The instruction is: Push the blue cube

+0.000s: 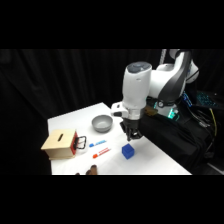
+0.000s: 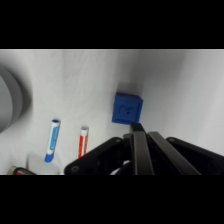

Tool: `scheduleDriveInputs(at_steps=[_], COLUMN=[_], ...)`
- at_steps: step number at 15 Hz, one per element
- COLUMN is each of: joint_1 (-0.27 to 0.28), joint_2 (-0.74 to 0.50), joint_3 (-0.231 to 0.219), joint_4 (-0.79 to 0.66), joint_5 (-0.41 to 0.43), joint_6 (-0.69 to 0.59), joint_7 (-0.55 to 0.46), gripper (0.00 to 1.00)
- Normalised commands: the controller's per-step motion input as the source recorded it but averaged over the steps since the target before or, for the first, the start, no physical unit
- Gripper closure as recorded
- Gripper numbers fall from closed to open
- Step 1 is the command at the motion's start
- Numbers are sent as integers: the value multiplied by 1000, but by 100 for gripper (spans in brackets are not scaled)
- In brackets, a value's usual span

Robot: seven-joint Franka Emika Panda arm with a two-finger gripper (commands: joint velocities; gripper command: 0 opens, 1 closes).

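One white table [image 1: 75,120] carries everything here. In the side view, a tan wooden box [image 1: 59,145] with a slot on top sits farthest left, a black clip [image 1: 80,144] against its side. Next come a blue marker [image 1: 97,143] and a red marker [image 1: 101,152], lying side by side, with the grey bowl [image 1: 102,123] behind them. Further right, the blue cube [image 1: 128,151] rests on the table near the front edge, just below and in front of the gripper [image 1: 133,134]. In the wrist view, the fingers look pressed together, their tip touching or just short of the cube's near face; I cannot tell which.
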Motion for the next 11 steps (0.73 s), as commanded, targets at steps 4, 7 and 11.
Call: scheduleDriveInputs(at_steps=[4, 7, 11], joint_1=[-109, -91, -39], joint_2=[-278, -154, -73], joint_3=[15, 8, 34], joint_4=[99, 142, 157], joint_5=[119, 159, 185], joint_6=[-340, -263, -255], joint_7=[-193, -219, -184], gripper=[99, 71, 48])
